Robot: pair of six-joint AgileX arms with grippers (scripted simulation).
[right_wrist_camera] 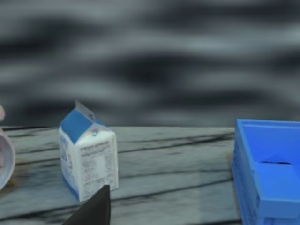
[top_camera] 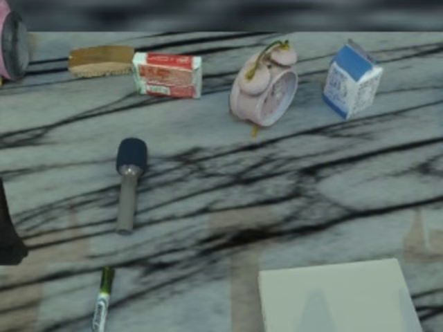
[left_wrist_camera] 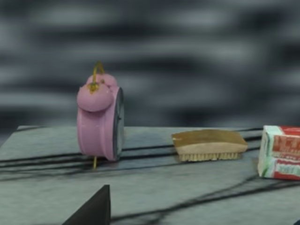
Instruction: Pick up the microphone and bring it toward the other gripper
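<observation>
The microphone (top_camera: 129, 185) lies flat on the marble table (top_camera: 291, 173), left of centre. Its navy foam head (top_camera: 131, 156) points to the far side and its grey handle (top_camera: 126, 206) points toward the near edge. Neither wrist view shows it. A black part of my left arm (top_camera: 8, 232) shows at the table's left edge, well left of the handle and apart from it. In the left wrist view my left gripper (left_wrist_camera: 201, 205) is open, with one black finger (left_wrist_camera: 96, 208) over bare table. In the right wrist view one finger (right_wrist_camera: 96, 208) of my right gripper shows, spread wide, holding nothing.
A green-and-white marker pen (top_camera: 102, 299) lies near the front edge below the microphone. Along the back stand a brush (top_camera: 101, 60), a red-and-white box (top_camera: 167, 75), a pink alarm clock (top_camera: 264, 83) and a milk carton (top_camera: 351, 77). Another pink clock (top_camera: 12, 45) sits far left. A pale flat block (top_camera: 339, 297) is front right. A blue crate (right_wrist_camera: 269, 168) stands beside the carton.
</observation>
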